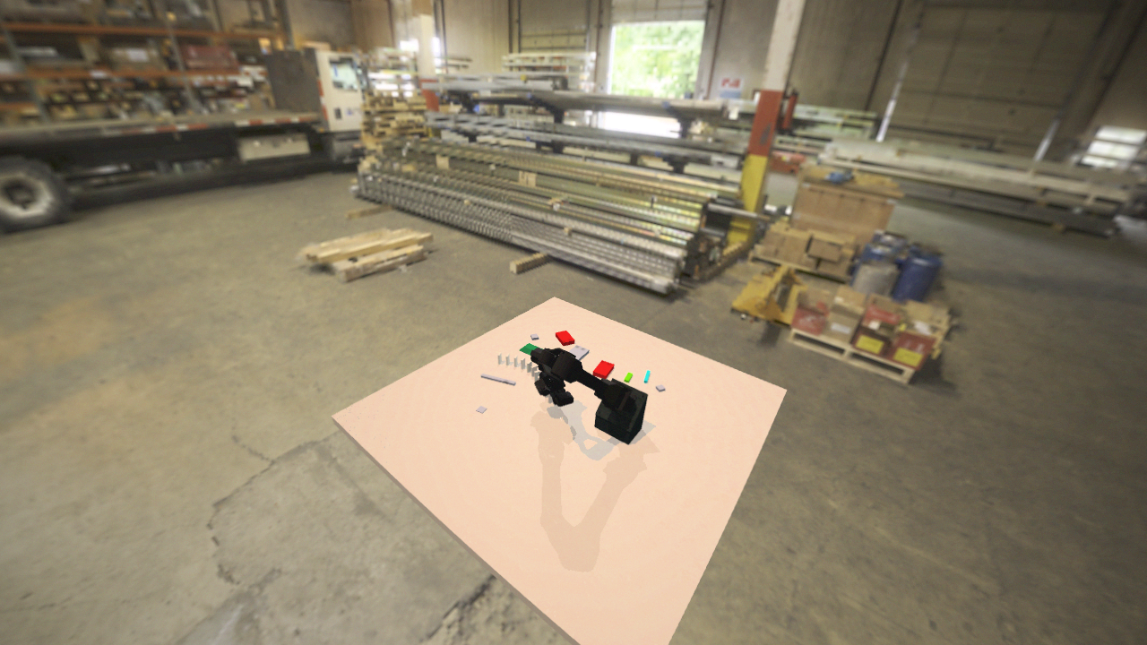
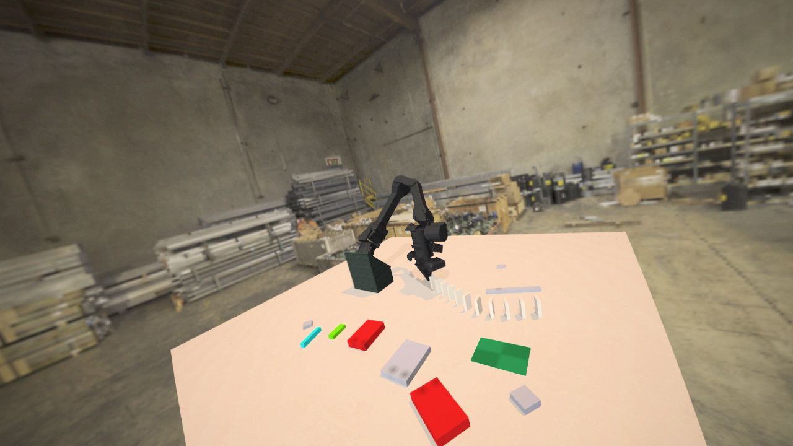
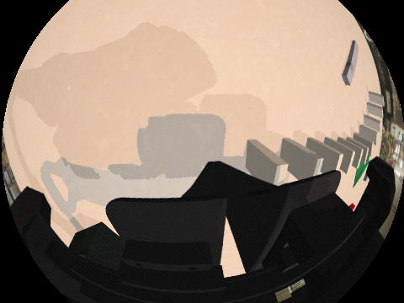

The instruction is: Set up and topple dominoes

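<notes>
A curved row of white dominoes [image 2: 476, 303] [image 1: 514, 362] [image 3: 315, 154] stands on the pink table [image 2: 598, 360] [image 1: 481, 497]. All that I can see stand upright. My gripper [image 2: 427, 274] [image 1: 553, 391] [image 3: 219, 174] is shut and empty, low over the table. Its tips are right beside the end domino [image 2: 433, 284] [image 3: 266, 162] on the robot's side of the row. I cannot tell whether they touch it.
A long grey bar [image 2: 512, 289] [image 3: 350, 63] lies behind the row, with a small grey tile [image 2: 500, 266] beyond. Two red blocks [image 2: 365, 334] [image 2: 438, 410], a grey block [image 2: 406, 361], a green plate [image 2: 500, 355] and cyan [image 2: 310, 336] and green sticks [image 2: 336, 331] lie in front. The arm's base [image 2: 367, 271] stands left.
</notes>
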`<control>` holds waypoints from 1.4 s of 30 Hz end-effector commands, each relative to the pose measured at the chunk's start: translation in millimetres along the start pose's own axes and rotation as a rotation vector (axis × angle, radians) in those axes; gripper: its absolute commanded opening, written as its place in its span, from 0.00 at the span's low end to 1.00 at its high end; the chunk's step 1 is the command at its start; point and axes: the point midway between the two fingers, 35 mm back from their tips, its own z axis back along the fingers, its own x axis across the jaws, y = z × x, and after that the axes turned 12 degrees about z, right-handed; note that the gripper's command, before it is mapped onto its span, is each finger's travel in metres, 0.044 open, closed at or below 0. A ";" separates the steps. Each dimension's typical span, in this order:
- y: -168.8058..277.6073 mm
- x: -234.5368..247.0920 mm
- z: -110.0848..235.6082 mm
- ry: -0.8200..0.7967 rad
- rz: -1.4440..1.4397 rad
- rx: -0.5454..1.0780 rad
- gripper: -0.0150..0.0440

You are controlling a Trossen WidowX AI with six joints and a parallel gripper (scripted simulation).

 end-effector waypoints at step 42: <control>11.2 -53.0 59.4 0.005 0.001 -0.001 0.25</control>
